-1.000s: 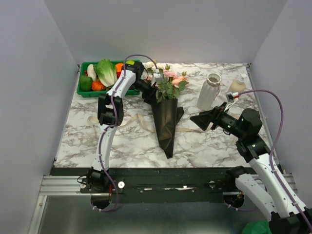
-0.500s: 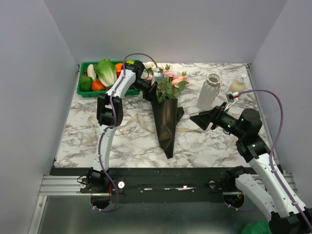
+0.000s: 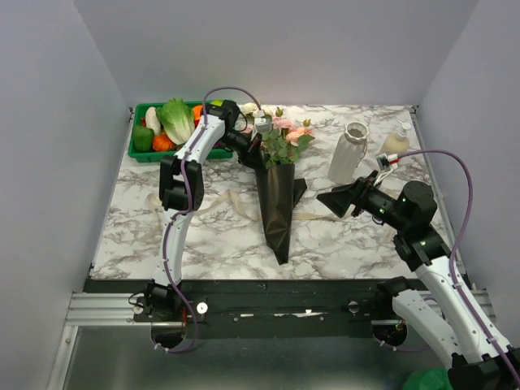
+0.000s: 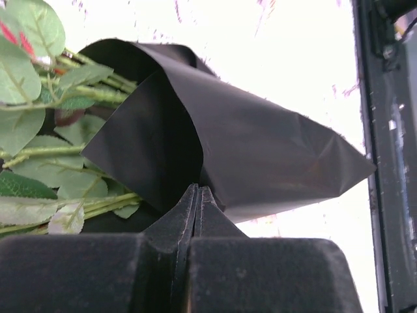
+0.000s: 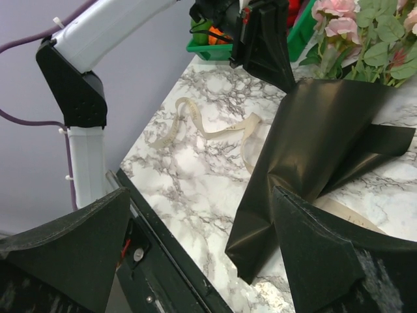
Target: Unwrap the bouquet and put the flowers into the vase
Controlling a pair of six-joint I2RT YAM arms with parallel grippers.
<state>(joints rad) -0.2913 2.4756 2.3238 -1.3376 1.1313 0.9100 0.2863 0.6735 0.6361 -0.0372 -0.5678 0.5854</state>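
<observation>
The bouquet lies on the marble, its black paper cone pointing toward me. The flowers, pink and cream roses with green leaves, stick out of its far end. My left gripper is shut at the cone's upper left rim. In the left wrist view its tips meet a fold of the paper, which looks pinched between them, beside leaves and stems. The white ribbed vase stands upright to the right of the flowers. My right gripper hovers open right of the cone, its jaws wide with nothing between them.
A cream ribbon lies loose on the marble left of the cone. A green crate of toy vegetables stands at the back left. A small cream bottle stands right of the vase. The table's black front rail runs along the near edge.
My left gripper has shut at the rim of the paper cone, and its arm has shifted slightly. The right arm and the bouquet have stayed put.
</observation>
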